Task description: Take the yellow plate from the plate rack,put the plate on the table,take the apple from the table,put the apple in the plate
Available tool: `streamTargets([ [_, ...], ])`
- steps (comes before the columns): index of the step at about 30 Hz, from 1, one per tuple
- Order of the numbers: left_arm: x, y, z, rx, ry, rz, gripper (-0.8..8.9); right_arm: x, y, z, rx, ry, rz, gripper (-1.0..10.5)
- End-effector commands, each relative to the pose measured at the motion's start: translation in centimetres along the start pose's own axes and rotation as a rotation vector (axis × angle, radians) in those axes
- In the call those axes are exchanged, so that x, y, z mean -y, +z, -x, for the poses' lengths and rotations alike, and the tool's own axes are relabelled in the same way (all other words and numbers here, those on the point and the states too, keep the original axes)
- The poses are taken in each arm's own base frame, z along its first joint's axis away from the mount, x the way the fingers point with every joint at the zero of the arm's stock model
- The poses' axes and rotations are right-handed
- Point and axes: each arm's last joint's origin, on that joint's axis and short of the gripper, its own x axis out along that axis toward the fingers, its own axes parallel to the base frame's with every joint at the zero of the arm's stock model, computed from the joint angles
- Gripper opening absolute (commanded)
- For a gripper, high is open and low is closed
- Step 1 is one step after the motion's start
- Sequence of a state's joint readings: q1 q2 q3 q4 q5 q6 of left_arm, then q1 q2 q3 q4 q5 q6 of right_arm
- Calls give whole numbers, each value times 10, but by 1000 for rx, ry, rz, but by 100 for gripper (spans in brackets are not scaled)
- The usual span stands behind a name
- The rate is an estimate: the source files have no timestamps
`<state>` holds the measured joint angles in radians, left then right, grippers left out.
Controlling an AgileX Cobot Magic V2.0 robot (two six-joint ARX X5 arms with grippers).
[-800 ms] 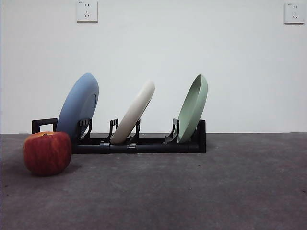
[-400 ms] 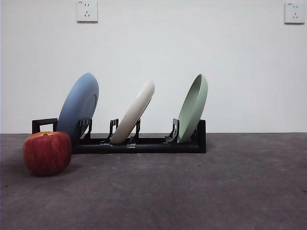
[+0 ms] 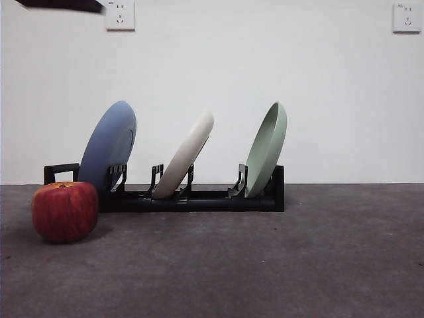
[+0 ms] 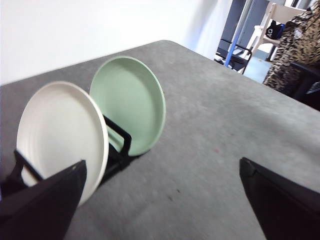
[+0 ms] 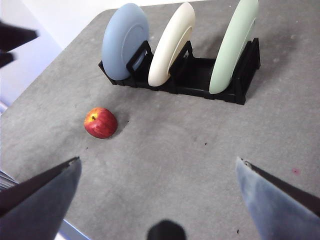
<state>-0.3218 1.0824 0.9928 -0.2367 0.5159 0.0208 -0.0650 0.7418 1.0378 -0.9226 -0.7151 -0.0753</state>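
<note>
Both my pincers, left pincer [image 4: 160, 200] and right pincer [image 5: 157, 200], gape wide above the dark grey counter [image 3: 265, 265]; the cream round plate [image 3: 185, 156] leans in the black slotted rack [image 3: 199, 197], the red apple [image 3: 65, 211] near left.

Counted on the table [image 3: 265, 265]: one plate rack [image 3: 192, 197] carrying three plates: one blue plate [image 3: 109, 147], one yellow plate [image 3: 185, 156], one pale green plate [image 3: 267, 149]. One apple [image 3: 65, 211]. Two wall sockets [image 3: 120, 14] were visible behind.
</note>
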Motion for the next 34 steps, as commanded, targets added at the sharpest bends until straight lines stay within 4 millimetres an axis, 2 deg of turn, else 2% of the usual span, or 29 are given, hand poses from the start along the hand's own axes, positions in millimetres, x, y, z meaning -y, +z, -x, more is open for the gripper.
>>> streamTargets([
  [1, -5, 1, -27, -1, 14, -48, 575, 0, 1, 0, 2, 5, 6, 566],
  [7, -18, 8, -88, -91, 91, -143, 575, 0, 1, 0, 2, 5, 6, 566],
  [11, -37, 12, -138, -140, 128, -160, 574, 0, 1, 0, 2, 5, 6, 566],
  [14, -50, 7, -167, -170, 133, -151, 574, 0, 1, 0, 2, 5, 6, 565],
  [17, -60, -5, -188, -199, 152, -144, 565, 0, 1, 0, 0, 4, 4, 565],
  [21, -67, -26, -205, -253, 151, -123, 563, 3, 2, -4, -11, 5, -6, 564],
  [24, -69, -32, -209, -268, 151, -98, 536, 5, 3, -6, -21, 6, -14, 564],
  [26, -69, -32, -209, -266, 151, -98, 337, 6, 3, -7, -24, 6, -16, 564],
  [28, -69, -33, -209, -273, 144, -88, 202, 7, 3, -8, -27, 6, -19, 564],
  [31, -69, -34, -208, -288, 142, -83, 115, 7, 3, -8, -27, 6, -19, 563],
  [34, -67, -34, -208, -282, 97, -77, 110, 7, 3, -8, -30, 6, -21, 563],
])
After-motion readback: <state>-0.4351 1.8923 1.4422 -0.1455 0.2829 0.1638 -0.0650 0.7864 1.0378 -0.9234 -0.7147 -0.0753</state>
